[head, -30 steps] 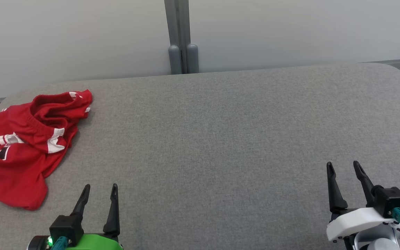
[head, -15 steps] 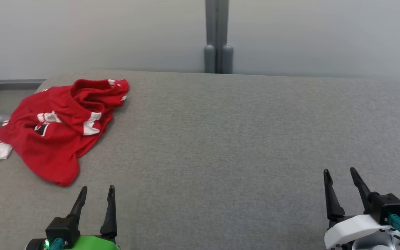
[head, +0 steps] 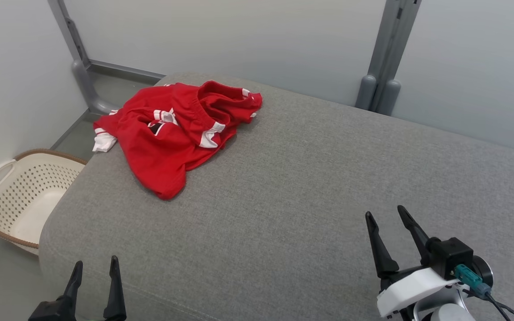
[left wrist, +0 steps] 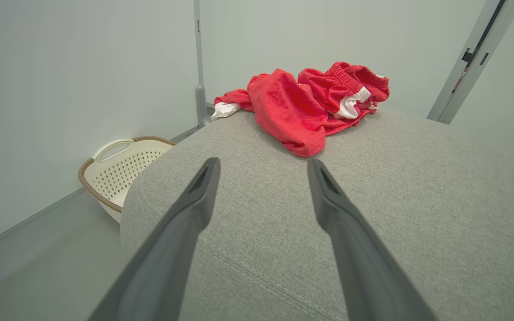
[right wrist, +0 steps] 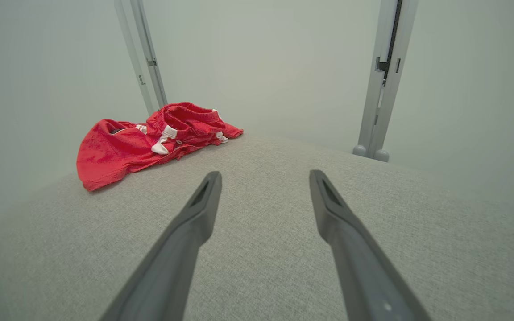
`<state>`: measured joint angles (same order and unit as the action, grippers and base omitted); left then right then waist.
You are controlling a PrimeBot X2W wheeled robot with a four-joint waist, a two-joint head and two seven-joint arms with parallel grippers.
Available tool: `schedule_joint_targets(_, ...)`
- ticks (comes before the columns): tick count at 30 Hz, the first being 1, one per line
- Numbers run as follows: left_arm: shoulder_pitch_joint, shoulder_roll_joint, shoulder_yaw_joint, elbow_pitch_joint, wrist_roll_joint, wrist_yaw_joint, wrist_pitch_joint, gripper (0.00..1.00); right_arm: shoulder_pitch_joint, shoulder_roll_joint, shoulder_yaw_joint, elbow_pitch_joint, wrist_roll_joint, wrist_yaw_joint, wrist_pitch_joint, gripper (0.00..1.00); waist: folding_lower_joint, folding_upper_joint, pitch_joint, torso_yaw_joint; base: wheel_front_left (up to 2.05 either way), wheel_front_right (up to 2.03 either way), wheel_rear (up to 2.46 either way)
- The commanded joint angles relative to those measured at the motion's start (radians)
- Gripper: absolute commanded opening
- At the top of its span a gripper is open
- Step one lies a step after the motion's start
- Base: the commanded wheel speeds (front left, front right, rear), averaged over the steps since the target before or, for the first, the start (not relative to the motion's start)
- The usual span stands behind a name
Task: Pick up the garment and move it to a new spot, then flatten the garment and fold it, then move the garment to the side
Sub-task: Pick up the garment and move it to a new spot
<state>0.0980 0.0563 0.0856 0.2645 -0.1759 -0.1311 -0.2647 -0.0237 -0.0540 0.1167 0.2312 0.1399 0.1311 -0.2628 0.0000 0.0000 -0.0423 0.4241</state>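
Plainly, left pincer (head: 96,261) and right pincer (head: 384,211) gape empty, clear of garment (head: 163,151).

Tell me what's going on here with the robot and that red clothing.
Nothing is being handled yet. The crumpled red garment with white trim lies in a heap at the far left corner of the grey fabric-covered surface. The robot's left gripper and right gripper hover near the front edge, fingers open and empty, well short of the garment. A cream perforated laundry basket sits on the floor to the left.
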Motion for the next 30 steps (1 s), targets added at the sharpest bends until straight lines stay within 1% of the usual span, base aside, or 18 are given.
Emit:
schedule_joint_targets(1,-0.014,0.004,-0.008,-0.007,-0.008,0.001,0.000,1.00,-0.002,-0.003,0.010,-0.004,0.011,-0.001,-0.003,1.00,0.0000,0.0000,-0.001,0.009,0.00,0.00,0.00)
schedule_joint_targets(3,-0.036,0.003,-0.026,-0.013,-0.016,0.001,0.000,1.00,-0.001,-0.004,0.013,-0.007,0.009,-0.001,-0.003,1.00,0.0000,0.0000,0.013,-0.016,0.00,0.00,0.00)
schedule_joint_targets(5,-0.064,0.003,-0.046,-0.016,-0.030,0.001,0.000,1.00,-0.016,-0.010,0.020,-0.013,0.002,-0.001,-0.003,1.00,0.0000,0.0000,0.050,-0.049,0.00,0.00,0.00)
schedule_joint_targets(7,-0.112,0.001,-0.077,-0.006,-0.061,0.001,0.000,1.00,-0.043,-0.026,0.025,-0.023,-0.004,-0.001,-0.003,1.00,0.0000,0.0000,0.105,-0.082,0.00,0.00,0.00)
schedule_joint_targets(9,-0.181,0.002,-0.127,0.032,-0.088,0.001,0.001,1.00,-0.064,-0.046,0.029,-0.031,-0.012,-0.001,-0.003,1.00,0.0000,0.0000,0.171,-0.114,0.00,0.00,0.00)
schedule_joint_targets(13,-0.401,0.042,-0.228,0.148,-0.139,0.001,0.016,1.00,-0.141,-0.096,0.045,-0.057,-0.018,-0.001,-0.003,1.00,0.0000,0.0000,0.332,-0.183,0.00,0.00,0.00)
schedule_joint_targets(15,-0.488,0.060,-0.287,0.207,-0.156,0.001,0.051,1.00,-0.160,-0.105,0.050,-0.066,-0.009,-0.001,-0.003,1.00,0.0000,0.0000,0.379,-0.209,0.00,0.00,0.00)
schedule_joint_targets(17,-0.588,0.094,-0.329,0.263,-0.171,0.001,0.088,1.00,-0.185,-0.112,0.066,-0.083,-0.001,-0.001,-0.003,1.00,0.0000,0.0000,0.427,-0.239,0.00,0.00,0.00)
schedule_joint_targets(18,-0.639,0.114,-0.338,0.294,-0.186,0.001,0.106,1.00,-0.200,-0.115,0.078,-0.094,0.002,-0.001,-0.003,1.00,0.0000,0.0000,0.450,-0.258,0.00,0.00,0.00)
schedule_joint_targets(21,-0.747,0.146,-0.353,0.375,-0.220,0.001,0.134,1.00,-0.223,-0.119,0.101,-0.115,0.006,-0.001,-0.003,1.00,0.0000,0.0000,0.490,-0.300,0.00,0.00,0.00)
schedule_joint_targets(22,-0.781,0.158,-0.348,0.409,-0.237,0.001,0.145,1.00,-0.231,-0.120,0.109,-0.121,0.007,-0.001,-0.003,1.00,0.0000,0.0000,0.500,-0.316,0.00,0.00,0.00)
schedule_joint_targets(24,-0.831,0.158,-0.332,0.474,-0.281,0.001,0.177,1.00,-0.236,-0.121,0.122,-0.132,0.008,-0.001,-0.003,1.00,0.0000,0.0000,0.508,-0.340,0.00,0.00,0.00)
schedule_joint_targets(27,-0.912,0.194,-0.309,0.556,-0.318,0.001,0.210,1.00,-0.242,-0.122,0.136,-0.149,0.009,-0.001,-0.003,1.00,0.0000,0.0000,0.525,-0.366,0.00,0.00,0.00)
schedule_joint_targets(30,-0.976,0.220,-0.263,0.642,-0.367,0.004,0.216,1.00,-0.247,-0.125,0.162,-0.162,-0.006,-0.001,-0.003,1.00,0.0000,0.0000,0.534,-0.396,0.00,0.00,0.00)
